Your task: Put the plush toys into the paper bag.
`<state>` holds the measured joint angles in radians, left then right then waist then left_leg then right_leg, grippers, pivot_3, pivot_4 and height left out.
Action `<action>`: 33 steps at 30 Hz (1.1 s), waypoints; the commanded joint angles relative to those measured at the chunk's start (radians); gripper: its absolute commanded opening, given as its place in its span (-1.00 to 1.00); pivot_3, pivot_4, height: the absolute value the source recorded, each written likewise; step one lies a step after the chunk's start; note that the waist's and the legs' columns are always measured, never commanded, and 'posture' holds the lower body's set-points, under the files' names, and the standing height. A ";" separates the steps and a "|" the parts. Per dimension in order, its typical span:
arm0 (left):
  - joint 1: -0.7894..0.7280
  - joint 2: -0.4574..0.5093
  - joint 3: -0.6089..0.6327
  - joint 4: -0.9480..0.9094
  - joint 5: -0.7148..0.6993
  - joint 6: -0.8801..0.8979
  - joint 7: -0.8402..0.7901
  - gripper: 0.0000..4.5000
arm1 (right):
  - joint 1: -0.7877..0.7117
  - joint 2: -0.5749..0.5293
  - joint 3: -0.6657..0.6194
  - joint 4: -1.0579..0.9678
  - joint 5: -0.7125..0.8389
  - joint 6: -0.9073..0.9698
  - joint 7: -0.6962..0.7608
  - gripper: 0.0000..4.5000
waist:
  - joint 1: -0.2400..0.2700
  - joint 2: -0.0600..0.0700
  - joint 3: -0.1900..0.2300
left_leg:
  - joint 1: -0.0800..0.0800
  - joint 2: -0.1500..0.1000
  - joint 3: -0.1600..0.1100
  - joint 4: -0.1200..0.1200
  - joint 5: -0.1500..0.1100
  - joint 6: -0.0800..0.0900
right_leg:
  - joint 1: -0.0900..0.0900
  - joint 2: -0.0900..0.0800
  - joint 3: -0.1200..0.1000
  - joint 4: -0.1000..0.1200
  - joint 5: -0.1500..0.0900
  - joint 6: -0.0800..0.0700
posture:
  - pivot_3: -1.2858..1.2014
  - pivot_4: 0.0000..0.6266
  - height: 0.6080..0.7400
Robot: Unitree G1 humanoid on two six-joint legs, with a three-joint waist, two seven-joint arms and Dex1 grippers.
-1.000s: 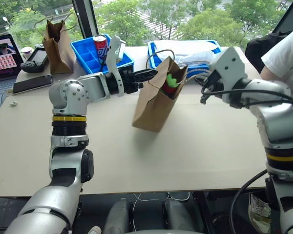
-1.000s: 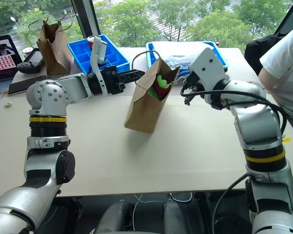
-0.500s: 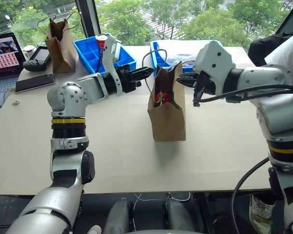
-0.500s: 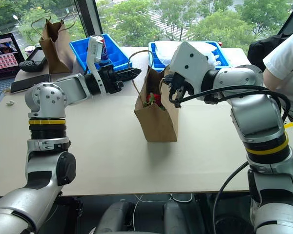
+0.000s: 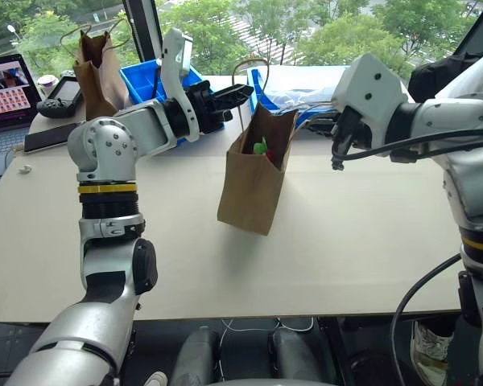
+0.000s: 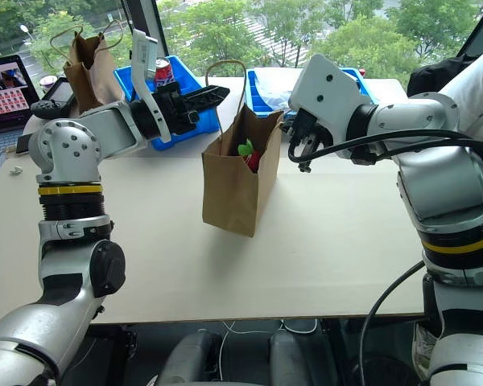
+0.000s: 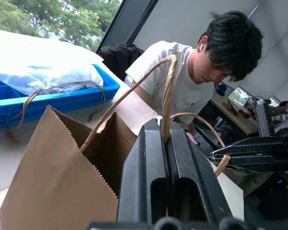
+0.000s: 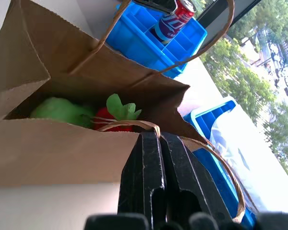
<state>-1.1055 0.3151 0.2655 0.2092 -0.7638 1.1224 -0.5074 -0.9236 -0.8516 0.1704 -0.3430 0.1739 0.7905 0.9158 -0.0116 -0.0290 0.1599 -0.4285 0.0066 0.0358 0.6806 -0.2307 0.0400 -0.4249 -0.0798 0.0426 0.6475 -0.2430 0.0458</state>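
Observation:
The brown paper bag stands tilted at mid-table, mouth open, top leaning right. Inside lie the plush toys: a bright green one and a red chili with a green stem. My left gripper is above the bag's left side, shut on one twisted loop handle. From the right, my right gripper is shut on the other handle, level with the bag's mouth. I cannot tell whether the bag's base touches the table.
A narrower brown bag stands back left beside a laptop and a phone. Two blue bins line the back edge, with a soda can. A person in white sits at the right.
The bag stood upright half a second ago and now leans again, shifted left. My left gripper has risen with its handle. The right gripper has kept its hold.

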 commanded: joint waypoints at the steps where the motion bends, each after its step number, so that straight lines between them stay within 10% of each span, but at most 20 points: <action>1: 0.017 0.022 -0.020 -0.088 -0.044 0.047 -0.028 -1.00 | 0.004 -0.013 -0.043 -0.060 0.036 0.023 0.013 -0.97 | 0.000 0.000 0.000 | 0.000 0.000 0.000 0.000 0.000 0.000 | 0.000 0.000 0.000 0.000 0.000 0.000 | 0.03 -0.52 1.00; 12: 0.078 0.126 -0.108 -0.171 -0.051 0.098 -0.146 -1.00 | 0.041 0.005 -0.052 -0.071 0.050 0.051 -0.035 -0.97 | -0.001 0.000 0.000 | 0.000 0.000 0.000 0.000 0.000 0.000 | 0.000 0.000 0.000 0.000 0.000 0.000 | 0.03 -0.52 1.00; 25: 0.021 0.433 -0.128 -0.086 -0.063 0.003 -0.577 0.88 | -0.004 -0.017 -0.270 -0.109 0.323 0.223 0.026 0.88 | -0.001 0.000 0.000 | 0.000 0.000 0.000 0.000 0.000 0.000 | 0.000 0.001 0.000 -0.001 0.000 0.000 | 0.03 -0.52 1.00; 33: 0.245 0.699 -0.155 -0.089 0.015 -0.262 -1.012 0.97 | 0.123 -0.192 -0.451 -0.158 0.555 0.367 0.133 0.97 | -0.002 0.001 0.000 | 0.002 0.003 0.003 0.000 -0.001 0.001 | 0.001 0.002 0.000 -0.003 0.000 -0.001 | 0.03 -0.52 1.00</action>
<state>-0.9081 0.9733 0.1212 0.1704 -0.7796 0.9471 -1.4268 -0.8439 -1.0065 -0.2268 -0.4674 0.6760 1.1150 1.0209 -0.0136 -0.0283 0.1602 -0.4264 0.0112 0.0398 0.6802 -0.2314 0.0412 -0.4236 -0.0776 0.0421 0.6430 -0.2436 0.0449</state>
